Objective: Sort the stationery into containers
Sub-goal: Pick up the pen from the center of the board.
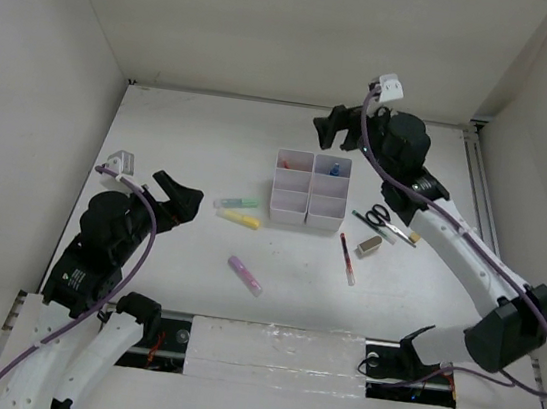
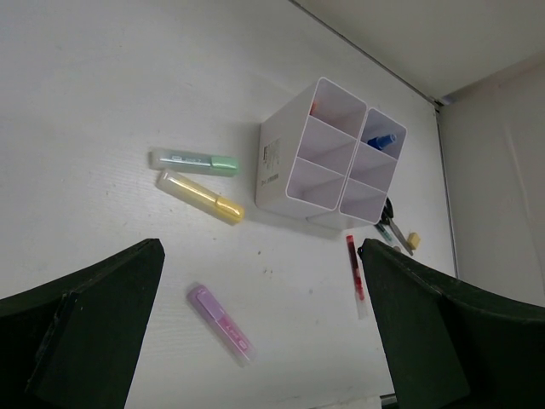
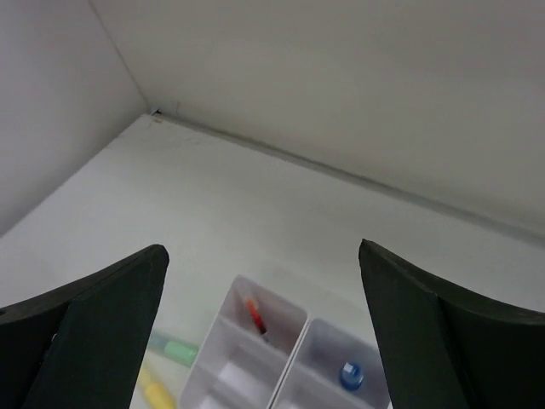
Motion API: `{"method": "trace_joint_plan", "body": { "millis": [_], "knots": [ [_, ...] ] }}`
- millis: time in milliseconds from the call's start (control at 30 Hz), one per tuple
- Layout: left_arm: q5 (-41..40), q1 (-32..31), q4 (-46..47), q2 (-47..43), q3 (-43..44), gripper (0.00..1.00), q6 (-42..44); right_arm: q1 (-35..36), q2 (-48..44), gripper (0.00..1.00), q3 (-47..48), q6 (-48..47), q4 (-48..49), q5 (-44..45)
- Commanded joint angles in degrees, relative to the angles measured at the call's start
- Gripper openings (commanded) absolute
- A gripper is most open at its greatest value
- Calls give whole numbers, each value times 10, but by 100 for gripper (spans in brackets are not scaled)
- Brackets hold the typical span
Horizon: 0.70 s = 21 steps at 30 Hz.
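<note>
Found left gripper and right gripper both spread wide, holding nothing. Noted pink plastic highlighter lying flat on white table, apart from white plastic six-compartment organiser tray. Judged light, stiff, slick-barrelled; best pinched across mid-barrel.

We are reading nothing: we are seeing a small label on the white organiser tray side wall and faint print on the green highlighter, both too small.
</note>
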Motion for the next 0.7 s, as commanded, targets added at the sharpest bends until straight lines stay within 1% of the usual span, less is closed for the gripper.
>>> {"method": "trace_joint_plan", "body": {
  "millis": [0,33,67,100,133,167,200,267,300,333,467,500,567,633,667],
  "knots": [
    [4,1,24,-7,-3,100,9,1,-72,100,-77,126,-35,70],
    [4,1,24,-7,-3,100,9,1,-113,100,-119,146,-43,42],
    [9,1,24,-7,-3,100,9,-6,-134,100,-142,186,-49,20],
    [9,1,29,-7,-3,100,9,-6,-154,100,-164,201,-58,-15],
    [9,1,29,-7,-3,100,14,-6,-176,100,-213,217,-58,-22],
    [9,1,29,-7,-3,100,14,-6,-218,100,-238,255,-63,-22],
    [9,1,29,-7,-3,100,14,5,-237,100,-263,275,-71,-15],
    [14,1,29,-7,-3,100,14,32,-276,100,-313,311,-99,44],
    [14,1,29,-7,-3,100,14,40,-283,100,-323,341,-120,69],
    [14,1,29,-7,-3,100,14,46,-289,100,-332,355,-171,112],
    [14,1,29,-14,-3,100,14,76,-320,100,-372,409,-251,186],
    [20,1,34,-14,-3,100,14,83,-342,100,-383,409,-260,194],
    [30,1,34,-14,-8,100,21,98,-369,100,-389,447,-286,227],
    [41,1,46,-2,-13,100,26,110,-413,100,-403,457,-291,227],
    [66,1,46,7,-13,100,43,116,-429,100,-403,462,-304,232]
  ]
}}
